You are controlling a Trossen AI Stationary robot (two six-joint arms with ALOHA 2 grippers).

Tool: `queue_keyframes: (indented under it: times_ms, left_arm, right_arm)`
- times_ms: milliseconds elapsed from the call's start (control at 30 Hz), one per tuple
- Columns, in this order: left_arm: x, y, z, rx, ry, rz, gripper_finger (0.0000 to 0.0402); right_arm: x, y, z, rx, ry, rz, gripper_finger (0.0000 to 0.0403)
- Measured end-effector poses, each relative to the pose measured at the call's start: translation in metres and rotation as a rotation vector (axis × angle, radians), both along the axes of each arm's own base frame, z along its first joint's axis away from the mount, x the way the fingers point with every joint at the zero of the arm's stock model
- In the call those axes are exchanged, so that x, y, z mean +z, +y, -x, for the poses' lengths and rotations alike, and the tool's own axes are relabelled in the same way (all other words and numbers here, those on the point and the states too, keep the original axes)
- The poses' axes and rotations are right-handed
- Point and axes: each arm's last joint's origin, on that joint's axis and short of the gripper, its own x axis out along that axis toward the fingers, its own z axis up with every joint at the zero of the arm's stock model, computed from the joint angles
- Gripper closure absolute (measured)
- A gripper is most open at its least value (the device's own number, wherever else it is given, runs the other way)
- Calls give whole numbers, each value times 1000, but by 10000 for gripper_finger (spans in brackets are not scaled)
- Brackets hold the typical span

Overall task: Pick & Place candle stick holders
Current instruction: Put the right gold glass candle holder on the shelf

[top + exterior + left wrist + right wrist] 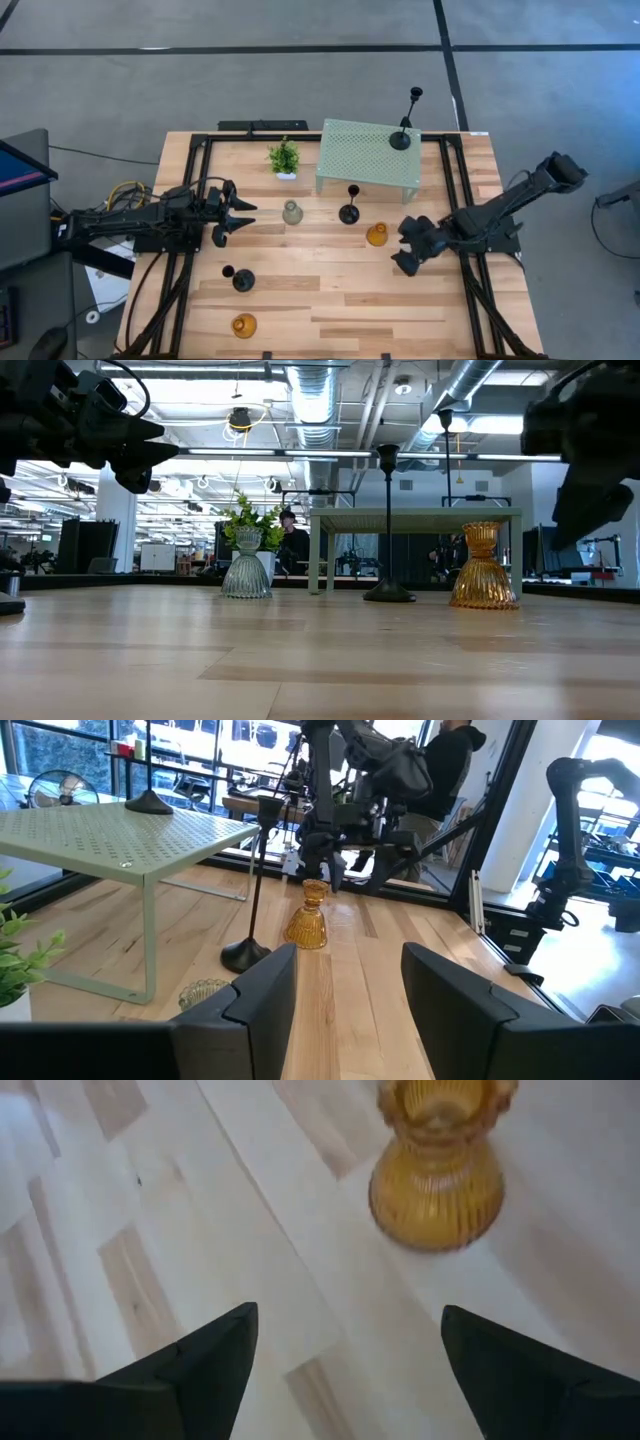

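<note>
An amber glass holder (pixel 376 235) stands on its base at the table's middle right, and my right gripper (pixel 408 245) hangs open just right of it, tilted down, touching nothing. In the right wrist view the amber holder (pixel 435 1165) lies beyond the spread fingers. My left gripper (pixel 232 210) waits open at the left, above the table. A clear-grey holder (pixel 292 212) and a black thin-stemmed holder (pixel 348 212) stand mid-table. Another black holder (pixel 401 138) stands on the pale green mesh stand (pixel 365 155). A third black holder (pixel 243 280) and a second amber holder (pixel 244 325) stand near the front left.
A small green potted plant (pixel 284 158) stands left of the mesh stand at the far side. Black frame rails (pixel 190 200) run along the table's left and right sides. Bare wood (pixel 380 310) lies at the front right. A person (pixel 450 760) shows in the room beyond.
</note>
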Motion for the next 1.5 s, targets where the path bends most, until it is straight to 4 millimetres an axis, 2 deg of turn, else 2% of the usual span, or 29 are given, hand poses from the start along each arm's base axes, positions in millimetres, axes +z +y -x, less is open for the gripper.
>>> queue_keyframes:
  times_ms: [133, 300, 400, 667, 933, 1100, 1500]
  left_arm:
    - [0, 0, 0, 0, 0, 0, 220]
    - [0, 0, 0, 0, 0, 0, 220]
    - [0, 0, 0, -1, 0, 6, 220]
    - [0, 0, 0, -1, 0, 7, 220]
    - [0, 0, 0, -1, 0, 7, 220]
    - [0, 0, 0, -1, 0, 7, 220]
    - [0, 0, 0, -1, 0, 7, 220]
  right_arm:
    - [4, 11, 8, 1, -94, 142, 98]
    - [9, 17, 23, -21, -234, 469, 98]
    - [9, 18, 30, -28, -264, 559, 98]
    - [1, 24, 33, -87, -262, 509, 98]
    - [-26, 32, 25, -99, -169, 563, 98]
    - [-41, 34, 16, -110, -127, 594, 98]
    - [-60, 29, -7, -210, -113, 583, 98]
